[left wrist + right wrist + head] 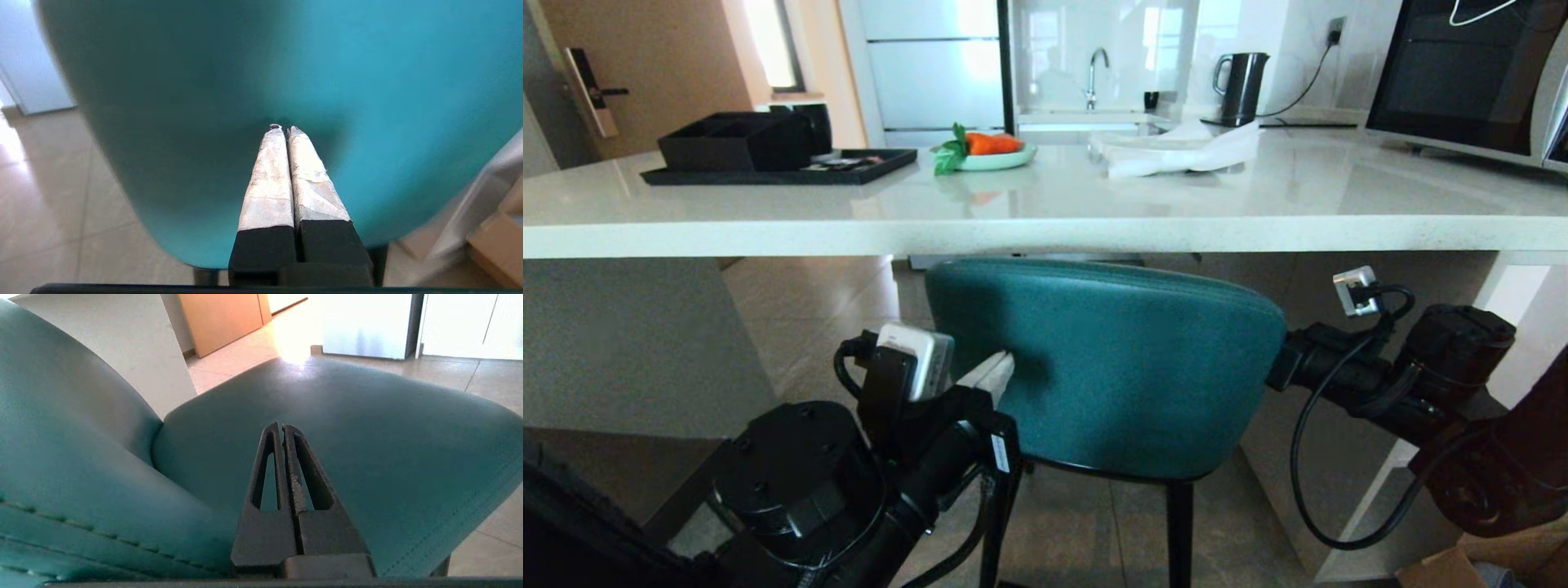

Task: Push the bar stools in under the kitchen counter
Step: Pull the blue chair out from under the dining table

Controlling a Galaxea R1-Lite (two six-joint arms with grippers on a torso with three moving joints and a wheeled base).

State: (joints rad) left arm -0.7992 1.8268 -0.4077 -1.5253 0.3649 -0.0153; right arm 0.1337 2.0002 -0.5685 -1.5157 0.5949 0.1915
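- Head view: a glossy white bench [1045, 220] spans the room, with a tiled floor [800, 318] beneath and a sink worktop behind it.
- On the bench: one black tray [776, 171], one plate with a carrot [990, 152], one white cloth [1184, 151], and one microwave [1462, 77], cut off at the right edge. One kettle [1241, 88] stands on the far worktop.
- One teal bar stool [1111, 367] shows, its back just below the bench edge; the seat is hidden behind that back, and the legs are cut off.
- Left wrist view: the left tool [282, 130] is clenched, tips touching the stool back.
- Right wrist view: the right tool [283, 426] is clenched empty, over the seat's side.
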